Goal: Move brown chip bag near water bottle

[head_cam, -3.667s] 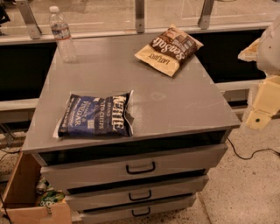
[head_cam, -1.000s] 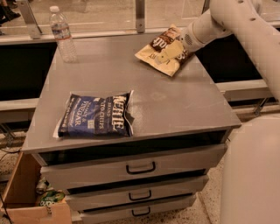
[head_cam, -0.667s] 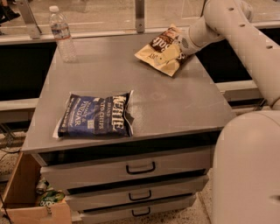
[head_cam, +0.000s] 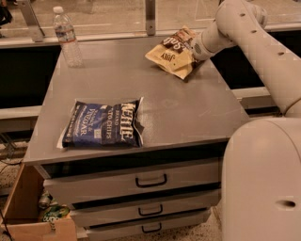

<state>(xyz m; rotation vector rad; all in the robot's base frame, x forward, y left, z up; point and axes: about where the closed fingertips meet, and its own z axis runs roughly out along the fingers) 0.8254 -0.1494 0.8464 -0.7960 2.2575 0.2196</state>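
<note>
Gripper (head_cam: 195, 47): at right edge of brown bag (head_cam: 170, 56), back right of table (head_cam: 188, 108); grip cannot be told.
Bottle (head_cam: 67, 37): upright, back left corner, well apart from brown bag.

Cabinet (head_cam: 188, 110) bears water bottle (head_cam: 67, 40), Kettle bag (head_cam: 101, 123), brown bag (head_cam: 170, 56) at jaws.

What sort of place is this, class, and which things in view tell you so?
Probably an office or lab workspace, indoors: a grey drawer cabinet serves as the table, glass panels run behind it, and a cardboard box stands low beside it. The gripper is at the brown bag's right edge.
</note>
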